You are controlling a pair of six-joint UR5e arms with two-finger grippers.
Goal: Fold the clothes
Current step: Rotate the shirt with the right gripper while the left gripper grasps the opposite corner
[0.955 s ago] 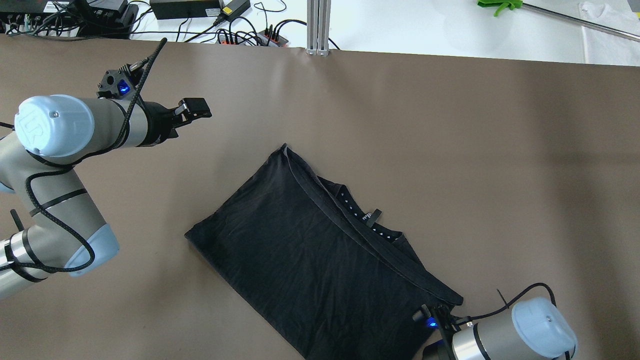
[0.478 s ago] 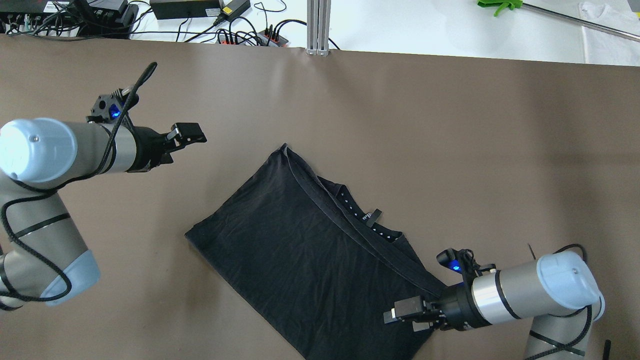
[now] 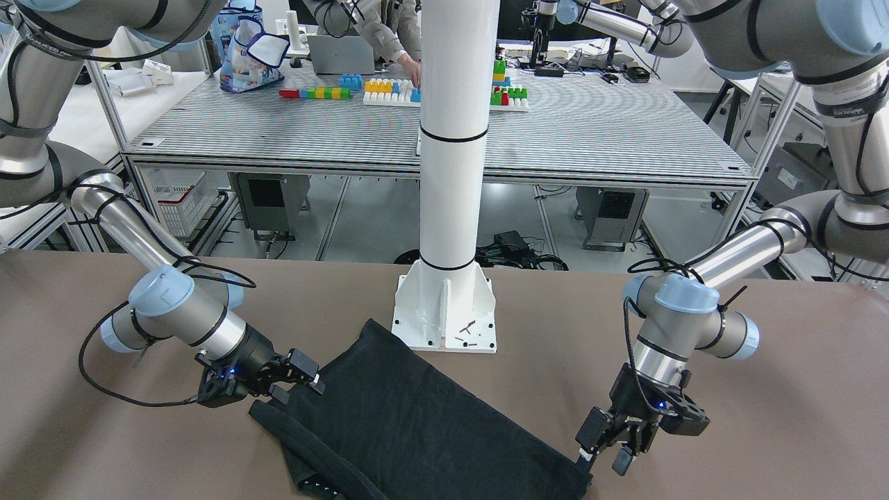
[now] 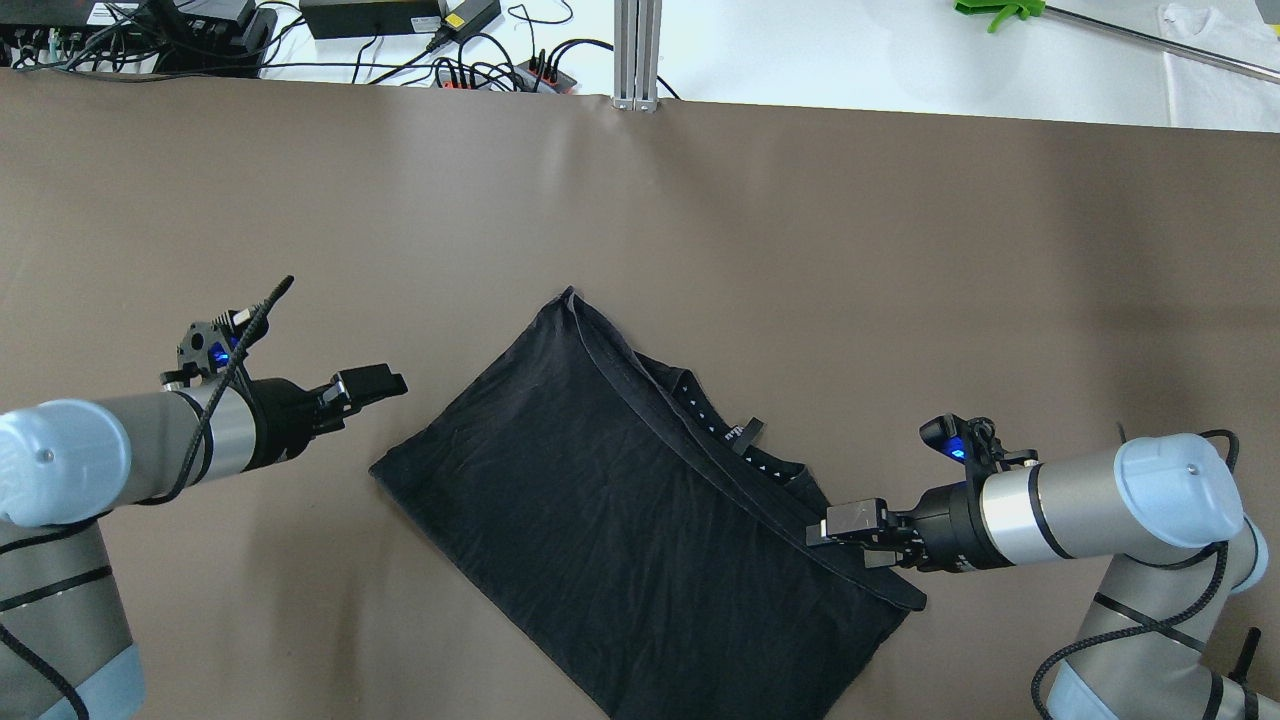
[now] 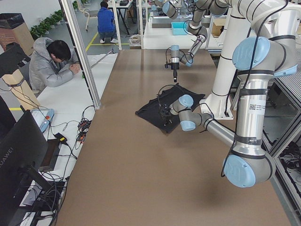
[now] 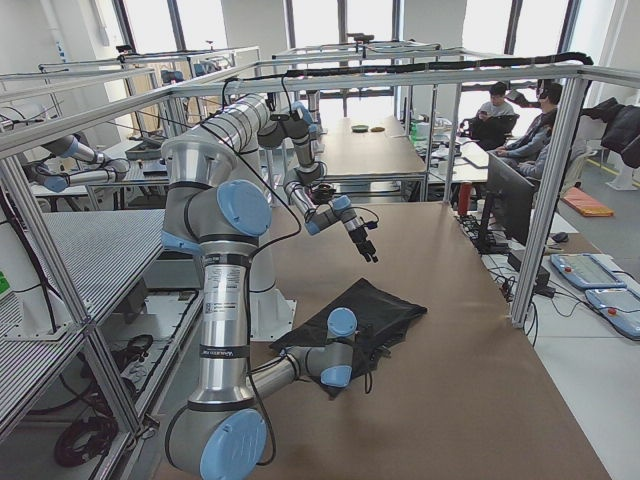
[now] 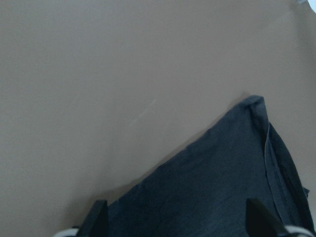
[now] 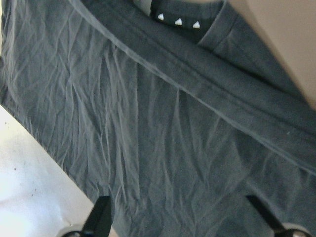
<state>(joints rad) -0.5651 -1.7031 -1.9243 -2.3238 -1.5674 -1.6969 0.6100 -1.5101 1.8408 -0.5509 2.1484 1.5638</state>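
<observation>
The black garment [image 4: 620,500] lies folded flat on the brown table, a hemmed edge and neck label facing its far right side. It also shows in the front view [image 3: 417,423]. My left gripper [image 4: 370,383] is open and empty, hovering just left of the garment's left corner; its wrist view shows that corner [image 7: 212,187] between wide-apart fingers [image 7: 98,219]. My right gripper [image 4: 845,522] is open and empty, low over the garment's right hemmed edge; its wrist view shows wrinkled cloth [image 8: 158,123] filling the frame.
The white pole's base plate [image 3: 444,312] stands on the table just behind the garment. An aluminium post [image 4: 637,55] and cables with power bricks [image 4: 370,15] sit beyond the far table edge. People sit at desks in the side views.
My left gripper has swung nearer and down toward the garment's left corner. My right gripper has come up from the frame's near edge over the garment's right hem.
</observation>
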